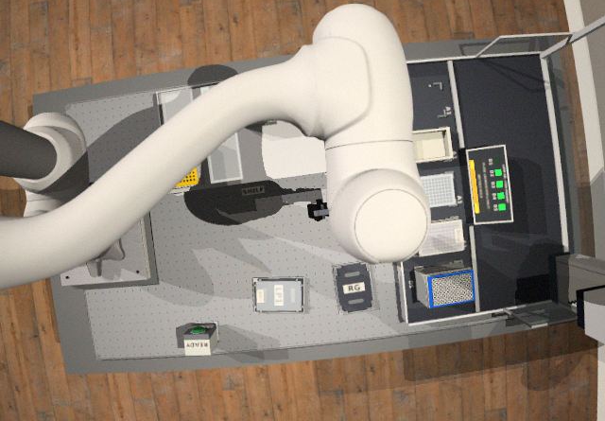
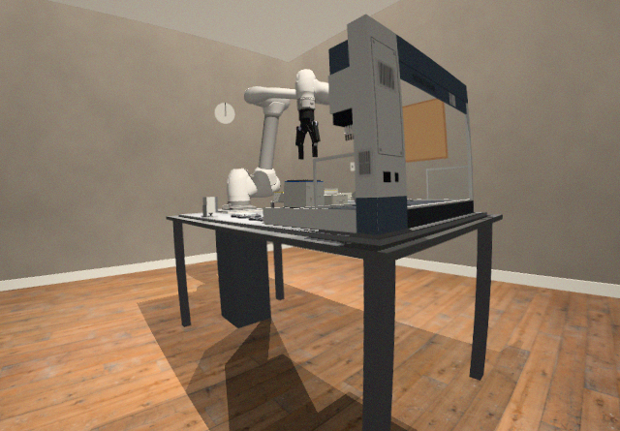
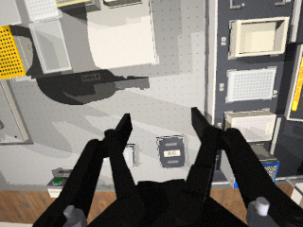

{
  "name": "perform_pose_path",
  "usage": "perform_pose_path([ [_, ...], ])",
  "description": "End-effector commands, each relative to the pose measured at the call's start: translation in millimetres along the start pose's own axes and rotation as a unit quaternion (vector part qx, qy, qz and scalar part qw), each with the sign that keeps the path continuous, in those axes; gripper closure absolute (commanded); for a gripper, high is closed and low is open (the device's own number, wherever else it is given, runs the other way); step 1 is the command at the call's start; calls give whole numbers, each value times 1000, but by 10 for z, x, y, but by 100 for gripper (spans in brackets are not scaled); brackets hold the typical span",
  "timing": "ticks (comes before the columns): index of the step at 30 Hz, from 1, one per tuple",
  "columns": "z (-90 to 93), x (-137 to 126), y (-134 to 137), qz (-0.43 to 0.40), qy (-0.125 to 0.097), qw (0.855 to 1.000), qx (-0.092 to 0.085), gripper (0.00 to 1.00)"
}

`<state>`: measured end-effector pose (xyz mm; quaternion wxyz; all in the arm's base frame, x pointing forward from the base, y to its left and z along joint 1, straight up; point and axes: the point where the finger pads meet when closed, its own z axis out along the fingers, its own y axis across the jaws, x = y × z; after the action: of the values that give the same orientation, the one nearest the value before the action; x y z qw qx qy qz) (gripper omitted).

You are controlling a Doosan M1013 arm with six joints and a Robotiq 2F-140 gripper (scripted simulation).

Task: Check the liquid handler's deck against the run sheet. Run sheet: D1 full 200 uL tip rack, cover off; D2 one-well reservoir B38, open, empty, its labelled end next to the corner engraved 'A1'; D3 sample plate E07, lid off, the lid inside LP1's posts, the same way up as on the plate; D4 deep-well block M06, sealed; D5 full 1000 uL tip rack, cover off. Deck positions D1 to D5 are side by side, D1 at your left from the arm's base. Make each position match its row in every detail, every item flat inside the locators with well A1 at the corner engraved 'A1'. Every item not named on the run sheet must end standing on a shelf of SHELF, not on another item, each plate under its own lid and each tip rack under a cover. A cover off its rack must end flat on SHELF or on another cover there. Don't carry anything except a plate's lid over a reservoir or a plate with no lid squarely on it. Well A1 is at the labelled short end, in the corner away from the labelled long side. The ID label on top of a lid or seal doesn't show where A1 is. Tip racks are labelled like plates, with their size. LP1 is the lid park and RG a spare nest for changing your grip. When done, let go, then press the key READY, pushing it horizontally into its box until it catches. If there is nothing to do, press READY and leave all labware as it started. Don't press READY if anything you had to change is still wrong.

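My gripper [image 2: 306, 152] [image 3: 160, 118] is open and empty. It hangs high above the table, between SHELF and the deck. On the deck, D1 [image 1: 435, 85] holds nothing. D2 holds the cream one-well reservoir [image 1: 430, 145] [image 3: 258, 38], open. D3 holds a white well plate [image 1: 438, 189] [image 3: 251, 84] with no lid. D4 holds the deep-well block [image 1: 441, 236] [image 3: 249, 125]. D5 holds the blue-rimmed tip rack [image 1: 450, 287] [image 3: 271, 170], cover off. A yellow tip rack [image 1: 188, 178] [image 3: 10, 52] stands on SHELF [image 1: 293, 154] [image 3: 120, 40], partly hidden by the arm.
A clear cover [image 1: 224, 158] [image 3: 49, 44] lies on SHELF beside the yellow rack. LP1 [image 1: 278, 294], the RG nest [image 1: 353, 288] [image 3: 171, 152] and the READY key box [image 1: 197, 339] [image 3: 58, 182] sit along the table's front. The handler's frame and control panel [image 1: 488, 184] stand to the right of the deck positions.
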<state>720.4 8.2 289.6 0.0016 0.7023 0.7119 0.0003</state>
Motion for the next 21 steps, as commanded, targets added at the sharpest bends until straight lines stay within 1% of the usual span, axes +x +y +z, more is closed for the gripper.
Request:
perform_pose_path([
  [1,-11,4,-130,0,0,1000,-1,33],
  [5,-10,9,-330,0,0,1000,-1,33],
  [7,-10,9,-330,0,0,1000,-1,33],
  [21,-9,27,-1030,0,0,1000,-1,33],
])
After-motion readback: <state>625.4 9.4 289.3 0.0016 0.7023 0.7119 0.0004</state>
